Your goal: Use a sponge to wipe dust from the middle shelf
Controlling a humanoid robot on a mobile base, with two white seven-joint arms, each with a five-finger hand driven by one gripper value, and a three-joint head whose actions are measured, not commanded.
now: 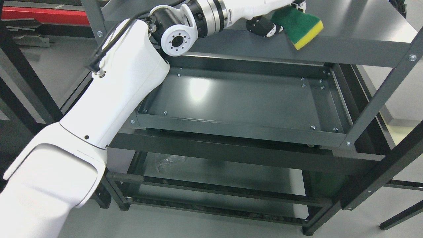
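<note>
Lower shelf [211, 172]: nearest and lowest, dark metal, seen through the frame; a crumpled bit of clear plastic [167, 162] lying toward its left.
Left arm [99, 112]: white casing rising from the near left corner, slanting up and right across the rack's left side, black cable along its upper edge, round silver-and-black wrist joint near the top.
Middle shelf [238, 96]: dark grey metal tray with raised rim, small silver bolts at the corners, a pale glare patch left of centre.
Right upright [380, 99]: grey post slanting from near right up to the far right corner.
Top shelf [357, 26]: flat grey panel, far and right, above the tray.
Left hand [264, 23]: far, top centre, dark fingers clamped on the sponge, partly cut off by the picture edge.
Sponge [299, 26]: green scouring layer over a yellow foam layer, tilted, yellow edge facing right and down, over the top shelf's front edge, clear above the middle shelf.
</note>
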